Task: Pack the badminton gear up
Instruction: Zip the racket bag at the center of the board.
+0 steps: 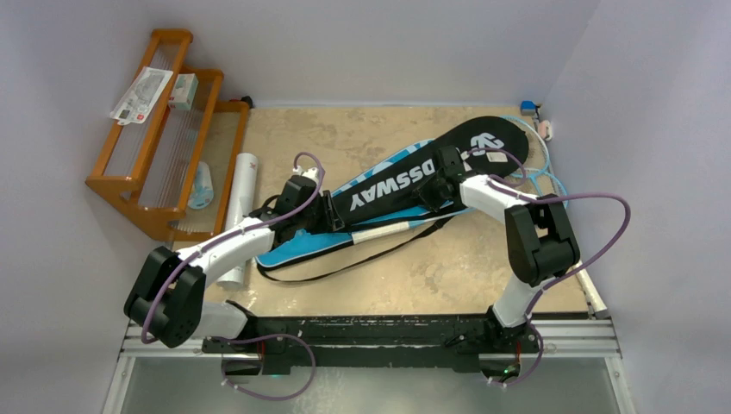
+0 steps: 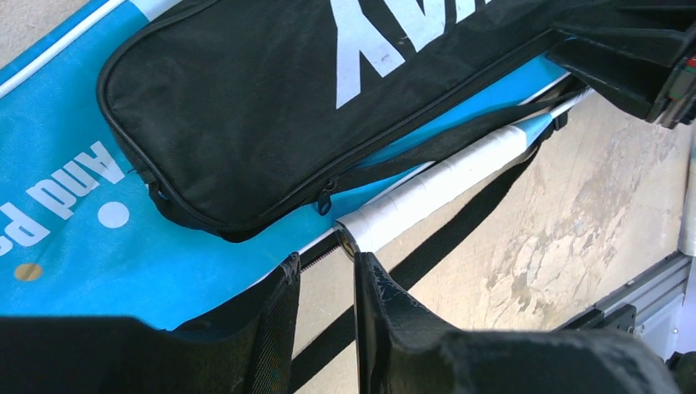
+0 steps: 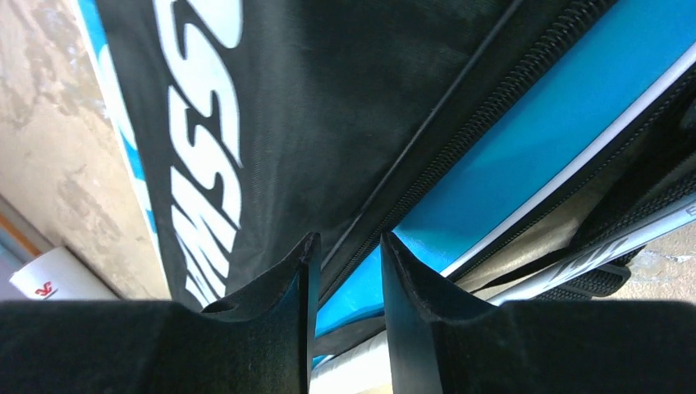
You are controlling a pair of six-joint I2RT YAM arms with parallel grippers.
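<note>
Tabletop (image 1: 362, 129): one black cover (image 1: 414, 177) atop one blue cover (image 1: 302, 246), one white tube (image 1: 244, 181). Left end effector (image 2: 327, 261) and right end effector (image 3: 346, 246): fingers narrowly apart; grasp cannot be determined.

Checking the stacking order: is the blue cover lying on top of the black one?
No, the black CROSSWAY cover lies over the blue cover.

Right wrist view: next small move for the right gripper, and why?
Probably close the right gripper on the zipper edge of the black cover: that edge runs between its fingers with a gap showing, so nothing looks pinched yet.
</note>
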